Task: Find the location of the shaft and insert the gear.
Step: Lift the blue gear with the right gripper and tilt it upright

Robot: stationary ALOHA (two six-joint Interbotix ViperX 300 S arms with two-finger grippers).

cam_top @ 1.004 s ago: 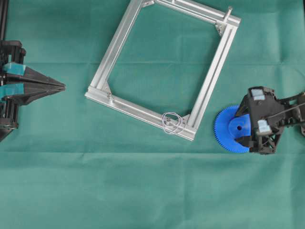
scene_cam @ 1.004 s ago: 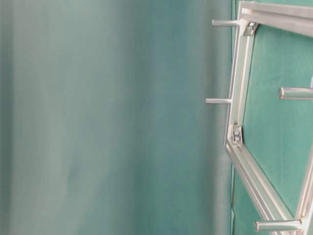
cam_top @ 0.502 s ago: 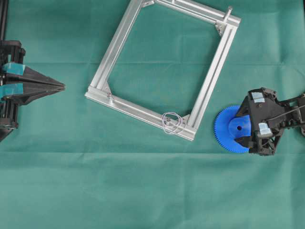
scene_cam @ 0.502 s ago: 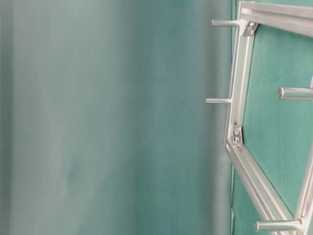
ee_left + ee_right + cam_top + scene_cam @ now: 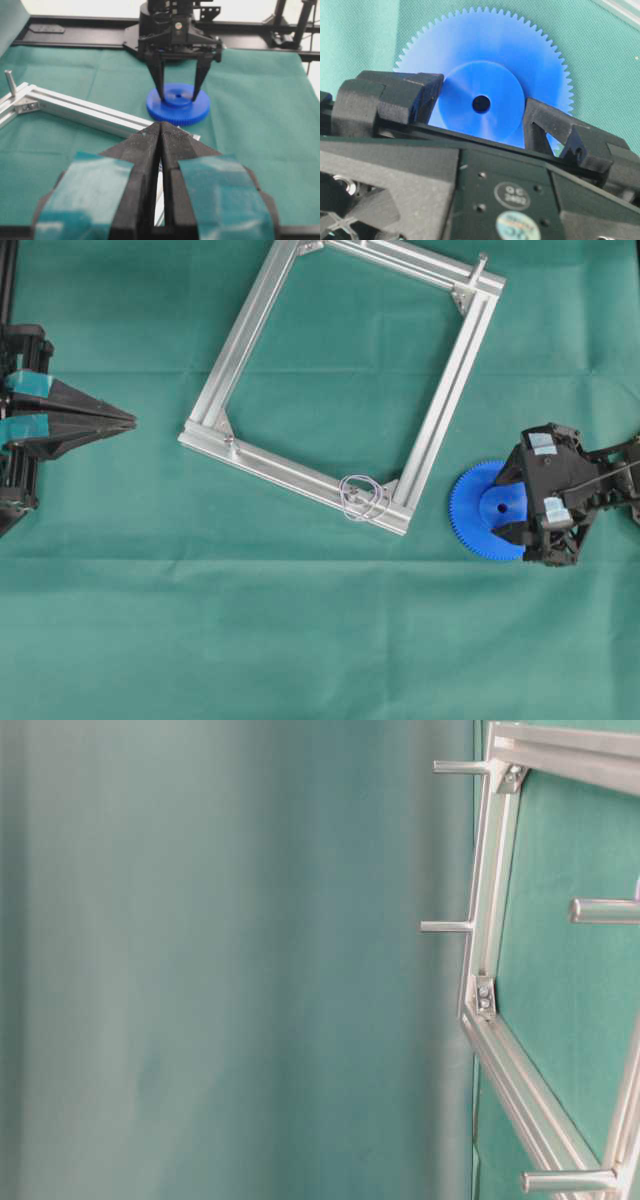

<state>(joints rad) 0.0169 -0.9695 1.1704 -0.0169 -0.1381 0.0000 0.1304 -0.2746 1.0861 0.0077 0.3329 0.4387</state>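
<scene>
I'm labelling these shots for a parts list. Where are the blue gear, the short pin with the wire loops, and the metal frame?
Gear (image 5: 472,512): overhead view, toothed flat part.
Pin (image 5: 352,491): overhead view, its top, inside the wire loops.
Frame (image 5: 240,336): overhead view, left bar.

Green cloth-covered surface (image 5: 300,640), bearing a square aluminium frame (image 5: 250,330) lying flat and, just beside the frame's wire-looped corner, a blue gear (image 5: 475,510) lying flat.
</scene>
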